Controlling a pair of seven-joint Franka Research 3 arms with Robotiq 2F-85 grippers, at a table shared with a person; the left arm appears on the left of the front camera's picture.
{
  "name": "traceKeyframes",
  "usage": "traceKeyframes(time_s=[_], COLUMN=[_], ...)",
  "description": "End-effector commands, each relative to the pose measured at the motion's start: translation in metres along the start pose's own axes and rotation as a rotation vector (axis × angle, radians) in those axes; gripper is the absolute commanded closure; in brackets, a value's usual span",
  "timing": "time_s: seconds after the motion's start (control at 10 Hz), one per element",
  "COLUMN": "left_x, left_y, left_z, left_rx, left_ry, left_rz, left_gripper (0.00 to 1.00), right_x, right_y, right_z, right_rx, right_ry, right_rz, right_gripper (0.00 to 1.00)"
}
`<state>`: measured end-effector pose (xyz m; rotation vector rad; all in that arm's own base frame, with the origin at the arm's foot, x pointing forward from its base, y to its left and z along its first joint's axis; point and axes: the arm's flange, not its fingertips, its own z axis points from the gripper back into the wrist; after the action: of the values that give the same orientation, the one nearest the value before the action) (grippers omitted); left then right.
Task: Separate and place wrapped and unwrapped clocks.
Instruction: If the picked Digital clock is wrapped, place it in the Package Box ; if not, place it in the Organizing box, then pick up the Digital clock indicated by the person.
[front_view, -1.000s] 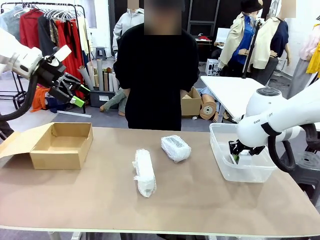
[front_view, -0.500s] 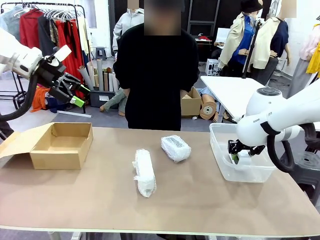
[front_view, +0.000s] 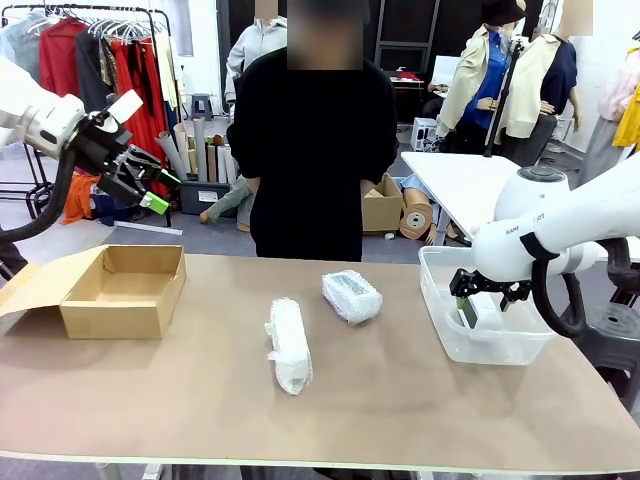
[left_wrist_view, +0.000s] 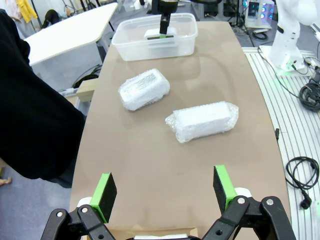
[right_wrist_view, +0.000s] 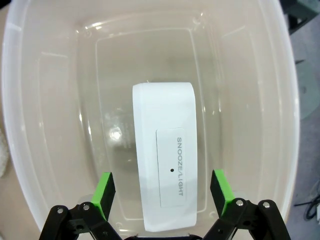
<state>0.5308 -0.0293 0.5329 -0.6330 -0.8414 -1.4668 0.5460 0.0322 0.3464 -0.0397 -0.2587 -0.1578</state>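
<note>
Right gripper (front_view: 480, 298) is over the clear plastic bin (front_view: 480, 350) at the table's right end. It sits slightly higher than one second ago, when its fingers reached deeper into the bin. Jaws are spread wide.

In the right wrist view the green pads (right_wrist_view: 105, 191) stand on either side of the bare white clock (right_wrist_view: 167, 155), with a gap on each side and no contact. The clock lies flat on the bin floor (right_wrist_view: 50, 75), with its "SNOOZE/LIGHT" panel facing up. From the front it shows as a white block (front_view: 487, 312) inside the bin, more exposed than in the earlier frames.

Left gripper (front_view: 158, 192) is held high above the open cardboard box (front_view: 120, 305) at the table's left end, in the same pose as one second ago. Its jaws are wide apart with nothing between them, and the left wrist view (left_wrist_view: 164, 189) confirms this.

The long wrapped bundle (front_view: 289, 345) lies mid-table, near the robot's edge. The squat wrapped bundle (front_view: 351, 296) lies just behind it, to its right and nearer the person (front_view: 310, 150). Neither has moved since the earlier frames, and they lie apart without touching. The left wrist view shows both, long (left_wrist_view: 202, 121) and squat (left_wrist_view: 144, 89), with the bin (left_wrist_view: 130, 47) and the clock (left_wrist_view: 160, 36) beyond them.

The person stands at the far edge of the table (front_view: 400, 400), position unchanged.
</note>
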Motion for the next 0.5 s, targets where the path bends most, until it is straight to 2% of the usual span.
traceKeyframes(time_s=[0.0,0.3,0.4], left_x=[0.001,0.001,0.001], left_y=[-0.002,-0.002,-0.002], left_z=[0.0,0.0,0.0], left_rx=[0.002,0.002,0.002], left_ry=[0.001,0.001,0.001], left_rz=[-0.001,-0.001,-0.001], left_gripper=[0.0,0.0,0.0], right_x=[0.008,0.013,0.009], right_y=[-0.001,-0.002,-0.001], right_z=[0.019,0.037,0.024], right_rx=[0.018,0.022,0.007], right_ry=[0.022,0.044,0.015], right_rz=[0.017,0.035,0.011], right_gripper=[0.0,0.0,0.0])
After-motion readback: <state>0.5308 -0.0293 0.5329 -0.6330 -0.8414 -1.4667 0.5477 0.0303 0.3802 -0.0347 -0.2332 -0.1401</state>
